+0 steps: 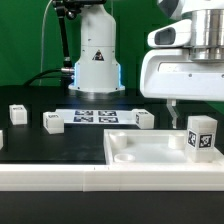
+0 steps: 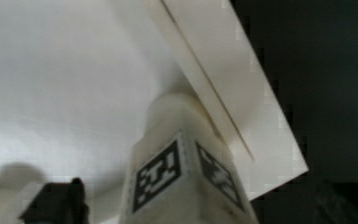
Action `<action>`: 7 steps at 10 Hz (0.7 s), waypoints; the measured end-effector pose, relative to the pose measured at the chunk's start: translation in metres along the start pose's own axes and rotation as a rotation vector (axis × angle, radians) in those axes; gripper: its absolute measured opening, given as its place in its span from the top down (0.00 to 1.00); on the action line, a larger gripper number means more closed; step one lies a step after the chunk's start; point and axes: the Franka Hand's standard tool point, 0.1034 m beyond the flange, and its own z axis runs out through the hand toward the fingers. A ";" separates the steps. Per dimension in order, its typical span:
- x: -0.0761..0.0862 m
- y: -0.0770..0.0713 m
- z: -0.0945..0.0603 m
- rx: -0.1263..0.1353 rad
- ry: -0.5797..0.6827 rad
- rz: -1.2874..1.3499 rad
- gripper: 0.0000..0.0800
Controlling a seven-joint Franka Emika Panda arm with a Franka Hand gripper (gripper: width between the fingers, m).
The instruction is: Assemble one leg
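The leg is standing upright on the white panel, near its corner on the exterior view's right. The gripper is hanging just beside it; whether it is parted is unclear. Three more legs and the marker board are lying behind.

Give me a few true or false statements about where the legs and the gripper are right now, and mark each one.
1. One leg stands upright on the white panel. True.
2. The gripper is clamped on that leg. False: it hangs beside the leg, holding nothing.
3. Three other legs lie on the black table. True.
4. The marker board rests on the white panel. False: it lies on the table behind.
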 end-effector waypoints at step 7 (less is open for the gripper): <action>0.007 -0.003 -0.007 -0.025 0.013 -0.560 0.19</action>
